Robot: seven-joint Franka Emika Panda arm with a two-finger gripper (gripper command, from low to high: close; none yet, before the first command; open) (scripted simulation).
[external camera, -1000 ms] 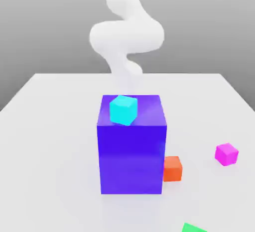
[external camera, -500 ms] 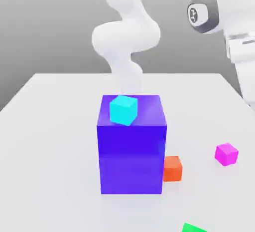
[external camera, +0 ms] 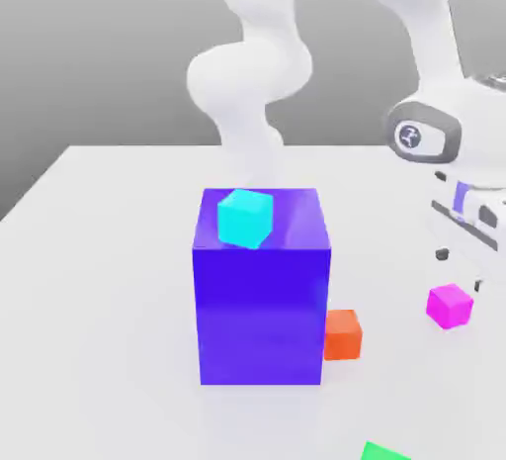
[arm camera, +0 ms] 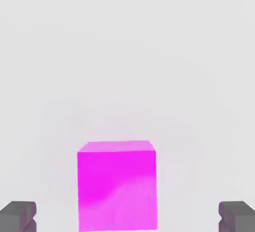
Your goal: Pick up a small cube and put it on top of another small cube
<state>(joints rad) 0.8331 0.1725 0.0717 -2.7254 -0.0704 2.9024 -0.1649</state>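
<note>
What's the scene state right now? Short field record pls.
gripper: open, above the magenta cube, fingers either side, no contact seen
magenta cube: on the table, at the exterior view's right
cyan cube: on top of the big blue block
orange cube: on the table beside the block's base
stacking: not yet done

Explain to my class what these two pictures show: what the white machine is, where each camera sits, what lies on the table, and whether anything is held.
These are simulator renders. The white machine is a robot arm ending in a two-finger gripper. One camera watches from outside; the other rides on the hand, looking down between the open fingers.

On the white table stands a big blue-purple block with a cyan small cube on top. An orange small cube sits beside the block, and a green object peeks in at the edge.

The gripper hovers over the small magenta-pink cube. Nothing is held.
</note>
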